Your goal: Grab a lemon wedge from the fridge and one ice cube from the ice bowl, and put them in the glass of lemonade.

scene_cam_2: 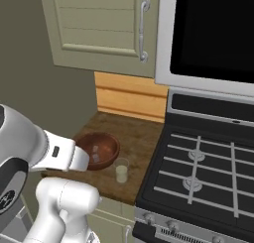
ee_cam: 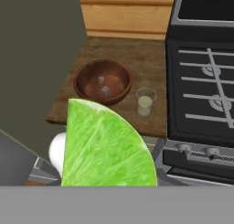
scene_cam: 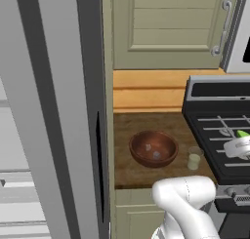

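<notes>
My claw (scene_cam: pixel 239 144), at the right edge of the left base view, was clenched on the lemon wedge (ee_cam: pixel 103 147), which loomed green across the bottom of the hand view. Above it sat the ice bowl (ee_cam: pixel 103 81) with two cubes inside, the glass (ee_cam: pixel 145 101) just right of it. Neither wedge nor ice was in the glass; I judged the fridge (scene_cam: pixel 53 111) fetch done, both drops left.

One lemon wedge (ee_cam: pixel 106 147), bright green and up close. One ice bowl (ee_cam: pixel 103 81) on the worktop (ee_cam: pixel 151 58), with two ice cubes (ee_cam: pixel 105 90) inside it. One glass of lemonade (ee_cam: pixel 145 101) just beside the bowl. One stove (scene_cam_2: pixel 208 167), four burner grates on top. One cabinet door (scene_cam: pixel 171 23) with one handle.
</notes>
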Motion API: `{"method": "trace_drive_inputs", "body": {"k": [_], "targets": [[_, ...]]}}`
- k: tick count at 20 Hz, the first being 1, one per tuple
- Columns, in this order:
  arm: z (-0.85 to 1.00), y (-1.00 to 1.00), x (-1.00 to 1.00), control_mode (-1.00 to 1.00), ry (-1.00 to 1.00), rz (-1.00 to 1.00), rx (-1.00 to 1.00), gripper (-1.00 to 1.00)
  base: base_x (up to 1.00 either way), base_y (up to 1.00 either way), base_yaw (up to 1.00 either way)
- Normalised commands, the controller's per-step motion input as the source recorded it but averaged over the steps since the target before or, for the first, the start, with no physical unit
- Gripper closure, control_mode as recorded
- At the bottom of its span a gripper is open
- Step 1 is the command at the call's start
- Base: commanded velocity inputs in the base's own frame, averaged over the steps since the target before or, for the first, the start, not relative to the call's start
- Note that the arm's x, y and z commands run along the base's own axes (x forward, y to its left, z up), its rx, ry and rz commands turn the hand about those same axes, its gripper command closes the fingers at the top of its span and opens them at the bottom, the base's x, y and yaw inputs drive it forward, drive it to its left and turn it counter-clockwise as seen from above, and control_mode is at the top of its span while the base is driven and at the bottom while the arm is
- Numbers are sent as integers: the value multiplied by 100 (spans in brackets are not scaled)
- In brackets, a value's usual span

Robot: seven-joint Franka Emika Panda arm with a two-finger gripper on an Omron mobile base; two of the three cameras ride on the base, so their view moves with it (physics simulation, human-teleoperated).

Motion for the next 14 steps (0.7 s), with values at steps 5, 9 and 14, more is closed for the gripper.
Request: {"method": "trace_drive_inputs", "body": {"k": [5, 9, 14], "targets": [[0, 0, 0, 100, 0, 0, 0, 100, 6, -4, 0], [0, 0, 0, 100, 0, 0, 0, 100, 6, -10, 0], [0, 0, 0, 100, 0, 0, 0, 100, 33, 0, -3]]}}
